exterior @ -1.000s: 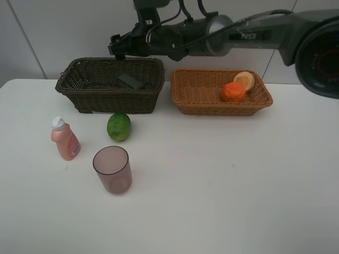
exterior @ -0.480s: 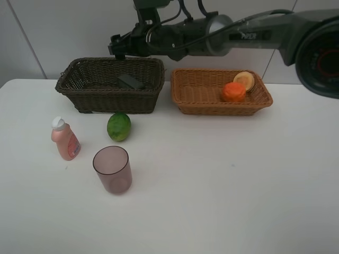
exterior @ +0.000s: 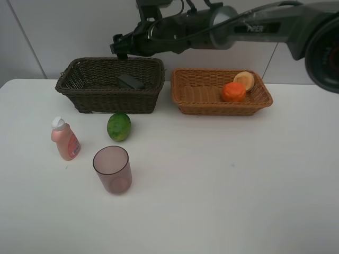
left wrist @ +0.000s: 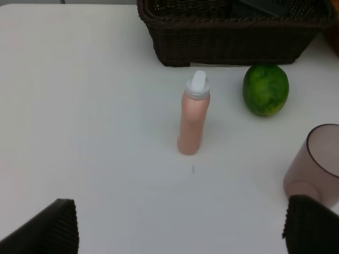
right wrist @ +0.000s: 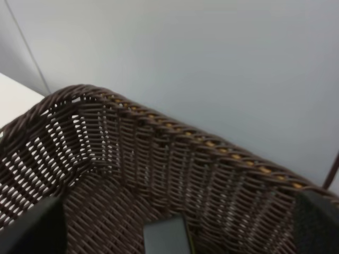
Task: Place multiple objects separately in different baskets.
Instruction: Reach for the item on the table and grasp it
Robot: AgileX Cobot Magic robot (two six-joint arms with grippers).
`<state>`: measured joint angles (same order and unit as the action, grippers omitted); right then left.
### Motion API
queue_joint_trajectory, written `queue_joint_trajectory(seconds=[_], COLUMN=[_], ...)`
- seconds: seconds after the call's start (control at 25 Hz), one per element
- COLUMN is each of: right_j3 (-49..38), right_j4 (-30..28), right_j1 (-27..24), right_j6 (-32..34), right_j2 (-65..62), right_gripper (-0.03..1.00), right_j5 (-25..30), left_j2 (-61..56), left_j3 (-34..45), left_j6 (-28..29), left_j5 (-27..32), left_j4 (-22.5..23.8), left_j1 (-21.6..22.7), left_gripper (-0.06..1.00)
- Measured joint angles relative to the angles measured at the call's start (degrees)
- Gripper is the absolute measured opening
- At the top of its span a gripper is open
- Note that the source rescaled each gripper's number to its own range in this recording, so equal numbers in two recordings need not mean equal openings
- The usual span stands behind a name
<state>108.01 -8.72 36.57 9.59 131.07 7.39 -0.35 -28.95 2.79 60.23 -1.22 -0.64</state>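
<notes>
The dark brown basket (exterior: 108, 84) holds the dark block, lying down. The tan basket (exterior: 201, 95) holds the orange (exterior: 233, 91) and the peach-like fruit (exterior: 244, 80). The green fruit (exterior: 118, 126), pink bottle (exterior: 64, 139) and mauve cup (exterior: 112, 169) stand on the table. My right gripper (exterior: 119, 46) hovers open and empty above the dark basket's back rim; its view shows the basket wall (right wrist: 159, 153) and the block (right wrist: 167, 235). My left gripper (left wrist: 180, 227) is open and empty, short of the pink bottle (left wrist: 193, 114), green fruit (left wrist: 266, 89) and cup (left wrist: 315, 161).
The white table (exterior: 222, 180) stretches wide in front and to the right. A white wall (exterior: 63, 32) rises just behind the baskets. The right arm (exterior: 222, 32) spans above both baskets. The dark basket (left wrist: 233, 32) stands beyond the pink bottle in the left wrist view.
My right arm has shifted slightly to the right above the dark basket. The objects on the table and in the baskets have not moved.
</notes>
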Motion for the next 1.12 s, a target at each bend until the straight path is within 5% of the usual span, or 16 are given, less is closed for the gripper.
queue_joint_trajectory(seconds=[0.44, 0.92, 1.12], right_j3=[0.0, -0.11, -7.33], right_j4=[-1.1, -6.38, -7.12], right_j1=[0.0, 0.0, 0.0], right_j6=[0.0, 0.0, -1.08], right_j2=[-9.08, -21.73, -26.13], right_gripper=[0.94, 0.94, 0.94], right_j5=[7.75, 33.99, 36.32], left_j2=[0.0, 0.0, 0.0], left_j3=[0.0, 0.0, 0.0], left_j6=[0.0, 0.0, 0.0], left_j5=[0.0, 0.0, 0.0], left_j4=[0.0, 0.0, 0.0], left_j1=[0.0, 0.0, 0.0], left_gripper=[1.0, 1.0, 1.0])
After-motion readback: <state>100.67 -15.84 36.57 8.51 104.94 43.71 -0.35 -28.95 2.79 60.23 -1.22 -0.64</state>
